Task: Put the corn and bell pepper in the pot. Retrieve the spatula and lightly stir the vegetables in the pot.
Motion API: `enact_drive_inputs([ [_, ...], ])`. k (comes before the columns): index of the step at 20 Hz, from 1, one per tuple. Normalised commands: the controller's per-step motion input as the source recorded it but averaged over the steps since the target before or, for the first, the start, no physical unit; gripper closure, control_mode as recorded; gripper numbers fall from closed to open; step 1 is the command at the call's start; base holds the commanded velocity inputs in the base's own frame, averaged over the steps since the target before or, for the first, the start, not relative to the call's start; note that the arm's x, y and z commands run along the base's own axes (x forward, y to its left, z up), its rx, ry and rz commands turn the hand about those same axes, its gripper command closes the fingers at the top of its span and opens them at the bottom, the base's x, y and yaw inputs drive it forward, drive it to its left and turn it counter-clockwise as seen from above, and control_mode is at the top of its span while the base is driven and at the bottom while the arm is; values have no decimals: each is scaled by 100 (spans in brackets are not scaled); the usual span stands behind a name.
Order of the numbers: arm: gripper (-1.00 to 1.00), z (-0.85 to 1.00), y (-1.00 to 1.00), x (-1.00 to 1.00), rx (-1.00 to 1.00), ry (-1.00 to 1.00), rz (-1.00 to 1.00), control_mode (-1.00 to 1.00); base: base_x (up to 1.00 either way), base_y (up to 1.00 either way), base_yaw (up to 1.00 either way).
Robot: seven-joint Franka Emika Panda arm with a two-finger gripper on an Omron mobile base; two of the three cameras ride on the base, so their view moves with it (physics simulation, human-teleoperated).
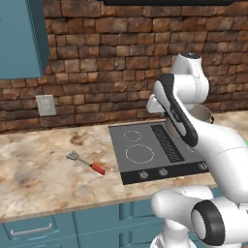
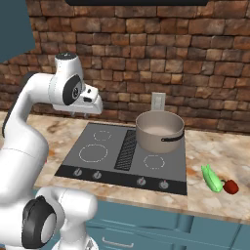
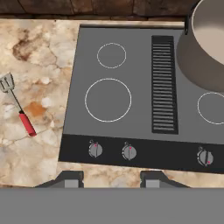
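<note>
One pot [image 2: 159, 131] is recorded, dull grey with a pale inside, standing on the far right burner of the cooktop [image 3: 131, 113]; nothing is seen inside it. One spatula [image 3: 16, 109] is listed, with silver slotted head and red handle, lying flat on the marble counter [image 1: 38, 169] to the left of the cooktop, well apart from the pot. One green vegetable [image 2: 211, 177] and one small red vegetable [image 2: 231, 186] are noted on the counter to the right of the cooktop, just beside each other.

On the cooktop, four burner rings are counted across the views, with one central vent grille [image 3: 163, 83]. Four knobs are seen in the right base view, along the near edge. No writing or brand can be read on any item. Two wall outlet plates are entered.

One end effector [image 3: 111, 178] is held above the near edge of the cooktop, its fingertips set apart with nothing between them.
</note>
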Motion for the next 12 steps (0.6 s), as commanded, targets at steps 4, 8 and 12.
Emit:
enact_drive_inputs([
  [4,-100,0,0,0,0,0,0,-100,0,0,0],
  [8,-100,0,-55,10,3,1,1,-100,0,0,0],
  [12,-100,3,-48,-31,17,-15,0,-100,0,0,0],
])
